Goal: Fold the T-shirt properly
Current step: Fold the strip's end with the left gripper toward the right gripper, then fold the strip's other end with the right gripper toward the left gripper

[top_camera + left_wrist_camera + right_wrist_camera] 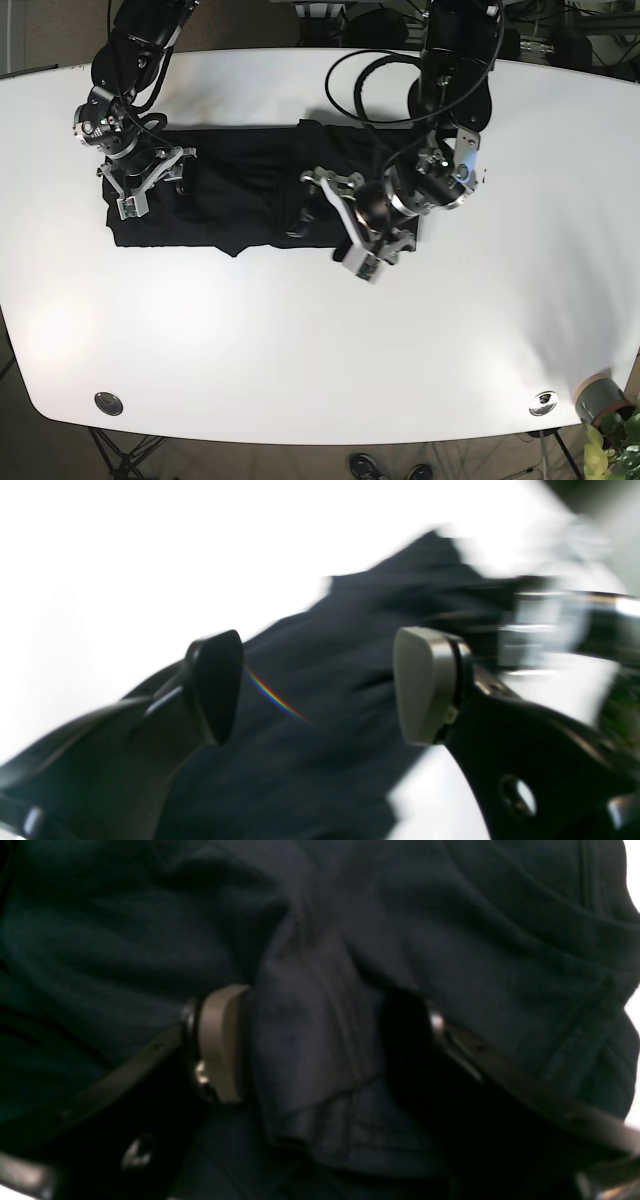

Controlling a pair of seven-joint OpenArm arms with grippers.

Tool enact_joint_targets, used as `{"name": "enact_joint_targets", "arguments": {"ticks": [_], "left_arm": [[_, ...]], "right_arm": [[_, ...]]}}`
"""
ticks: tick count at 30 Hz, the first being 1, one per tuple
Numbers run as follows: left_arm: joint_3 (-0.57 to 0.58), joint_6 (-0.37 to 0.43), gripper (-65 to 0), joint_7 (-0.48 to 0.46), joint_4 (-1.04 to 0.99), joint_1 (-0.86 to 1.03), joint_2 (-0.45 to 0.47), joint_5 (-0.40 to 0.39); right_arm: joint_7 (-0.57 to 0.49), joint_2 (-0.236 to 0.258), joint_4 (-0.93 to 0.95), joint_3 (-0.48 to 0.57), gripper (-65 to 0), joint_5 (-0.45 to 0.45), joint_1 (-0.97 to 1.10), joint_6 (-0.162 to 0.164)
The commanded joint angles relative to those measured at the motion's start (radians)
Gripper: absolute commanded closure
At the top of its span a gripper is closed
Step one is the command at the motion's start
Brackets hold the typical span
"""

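Your right gripper (320,1050) straddles a T-shirt (240,190) fold
Your left gripper (320,687) hangs open above the shirt, holding nothing

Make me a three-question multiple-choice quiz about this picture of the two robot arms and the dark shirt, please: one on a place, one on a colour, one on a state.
1. Where does the T-shirt lie?
A. On the floor
B. On the white table
C. In a basket

2. What colour is the T-shirt?
A. Red
B. Yellow
C. Dark navy-black

3. How is the left gripper?
A. Open, holding nothing
B. Shut on a cup
C. Out of sight

Answers: 1 B, cloth spreads on the tabletop; 2 C, fabric is very dark; 3 A, its fingers stand wide apart above the cloth.
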State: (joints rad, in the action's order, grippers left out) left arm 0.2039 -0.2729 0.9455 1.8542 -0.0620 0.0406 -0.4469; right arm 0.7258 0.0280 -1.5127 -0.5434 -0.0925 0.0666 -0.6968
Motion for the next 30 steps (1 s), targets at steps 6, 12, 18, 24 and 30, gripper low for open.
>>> {"name": "enact_joint_targets", "arguments": {"ticks": [6,12,18,24,30], "left_arm": [[-0.091,-0.013,-43.9,-0.023,0.019,0.052,0.077,-0.014],[-0.149,-0.045,-43.9,-0.026,0.014,0.107,0.118,-0.016],[-0.229,-0.159,-40.4,-0.041,0.011,0.153,0.118,-0.010],[-0.254,-0.193,-27.2,-0.115,-0.049,0.166,0.126,-0.011],[-0.255,-0.263,-12.2,-0.187,-0.120,0.182,0.157,-0.016]], "right_arm": [[0.062,-0.001,-0.044,-0.005,-39.8,-0.010,0.003,-0.001],[0.160,0.005,-0.139,-0.014,-40.1,-0.146,0.003,-0.001],[0.298,0.011,-0.214,-0.129,-42.2,-0.309,-0.027,-0.001],[0.449,0.082,-0.183,-0.260,-59.9,-0.474,-0.089,-0.001],[0.506,0.174,-0.061,-0.367,-58.3,-0.596,-0.133,-0.001]]}}
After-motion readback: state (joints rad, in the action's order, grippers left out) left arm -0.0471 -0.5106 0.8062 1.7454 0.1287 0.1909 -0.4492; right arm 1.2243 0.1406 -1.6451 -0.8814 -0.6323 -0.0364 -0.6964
